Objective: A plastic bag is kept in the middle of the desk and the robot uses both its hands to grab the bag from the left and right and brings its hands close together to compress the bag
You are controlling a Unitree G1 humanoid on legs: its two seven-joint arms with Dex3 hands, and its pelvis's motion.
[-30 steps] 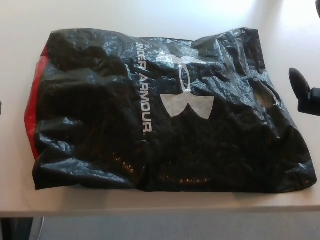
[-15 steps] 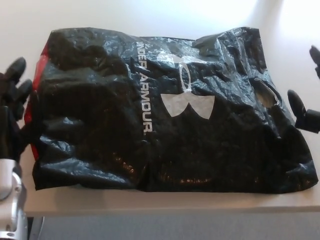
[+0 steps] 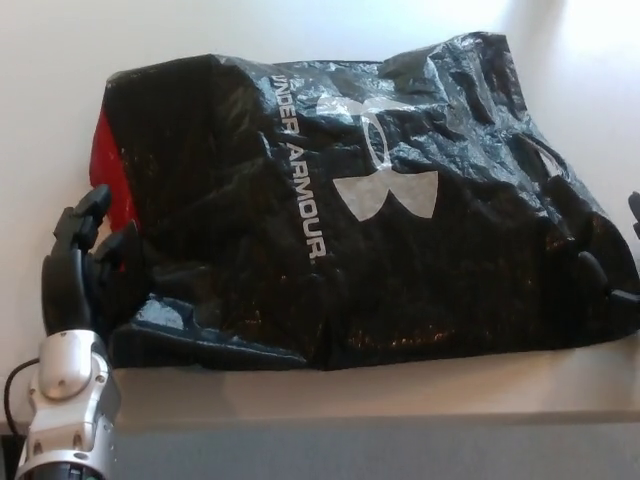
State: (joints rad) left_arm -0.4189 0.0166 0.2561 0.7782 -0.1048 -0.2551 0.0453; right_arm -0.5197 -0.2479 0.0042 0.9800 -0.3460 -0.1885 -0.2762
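Note:
A black plastic bag (image 3: 340, 220) with white Under Armour lettering and a red left side lies crumpled across the middle of the desk (image 3: 300, 385). My left hand (image 3: 85, 265) is at the bag's lower left corner. Its fingers (image 3: 92, 208) are spread and rest against the red and black edge without closing on it. Only a small dark part of my right hand (image 3: 608, 283) shows at the picture's right border, tight against the bag's lower right edge; the rest is cut off.
The pale desk runs behind and to both sides of the bag, and its front edge (image 3: 350, 412) lies just below the bag. My silver left forearm (image 3: 65, 410) rises from below that edge.
My left hand has moved in and right against the bag's left edge, which is now bunched and raised. The right hand has sunk lower against the bag's right side. The bag has shifted slightly.

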